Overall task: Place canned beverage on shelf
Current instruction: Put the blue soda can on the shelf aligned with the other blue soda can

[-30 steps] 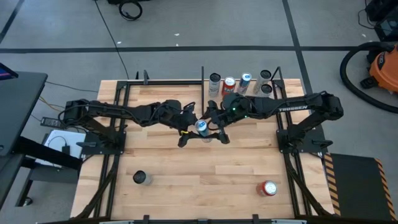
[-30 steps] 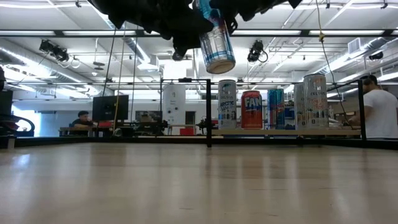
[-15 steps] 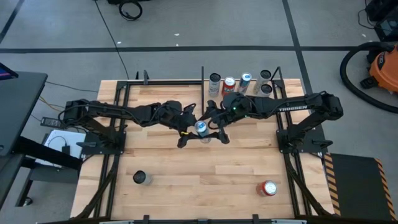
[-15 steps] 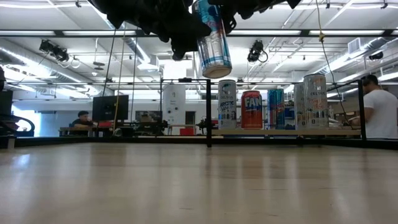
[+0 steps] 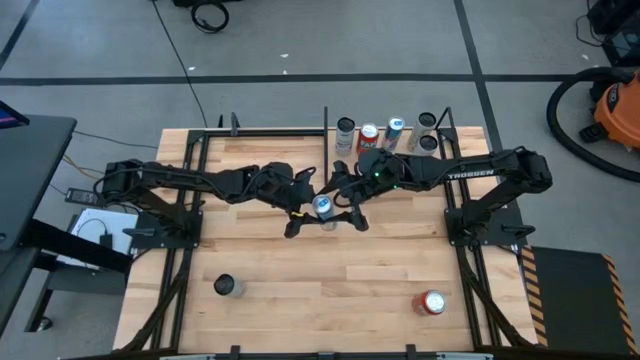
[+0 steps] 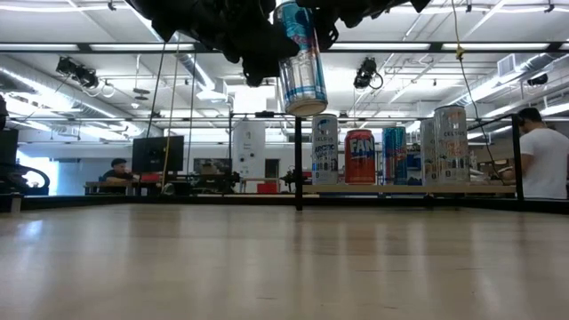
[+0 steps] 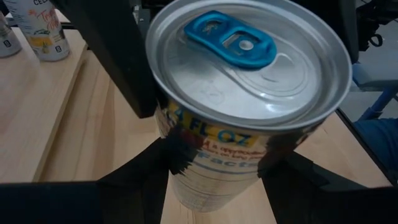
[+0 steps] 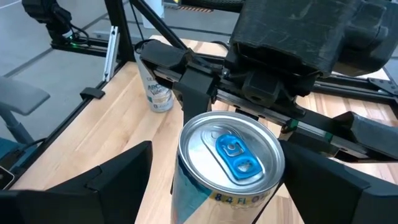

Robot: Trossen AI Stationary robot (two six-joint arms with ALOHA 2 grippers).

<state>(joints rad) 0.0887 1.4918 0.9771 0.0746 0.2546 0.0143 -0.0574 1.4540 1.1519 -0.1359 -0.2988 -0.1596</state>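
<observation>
The left gripper (image 5: 300,207) was clamped on the can (image 5: 323,206), its dark fingers (image 7: 163,163) pressed against the can's lower sides, holding it in the air above the middle of the table (image 5: 330,270); the right gripper (image 5: 342,205) straddled the same can with its jaws spread wide, touching nothing that I could see; the can was silver with blue printing and a blue pull tab, upright; the low view showed it hanging clear of the tabletop, which the high view could not; the high view showed the shelf (image 5: 400,165) at the far edge of the table carrying several cans.
</observation>
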